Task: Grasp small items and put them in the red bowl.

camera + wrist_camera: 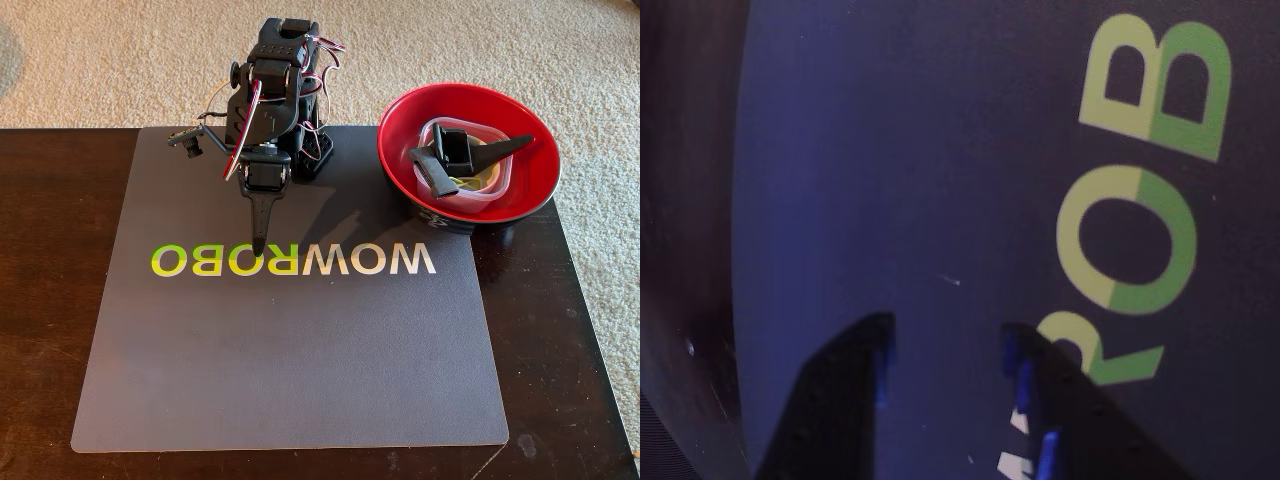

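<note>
Now jaws (pixel 945 350) slightly apart, empty (over mat (pixel 300 380)); items sit in red bowl (pixel 400 125).

Arm (pixel 275 95) stands folded in the upper centre of the fixed view, upper joints stacked compactly above the base, wrist section angled downward. Gripper (pixel 259 240) points down toward frame centre, tips close together in that view. Wrist view shows both fingers (pixel 840 400) entering from the bottom edge, parted by a clear gap, holding nothing.
</note>
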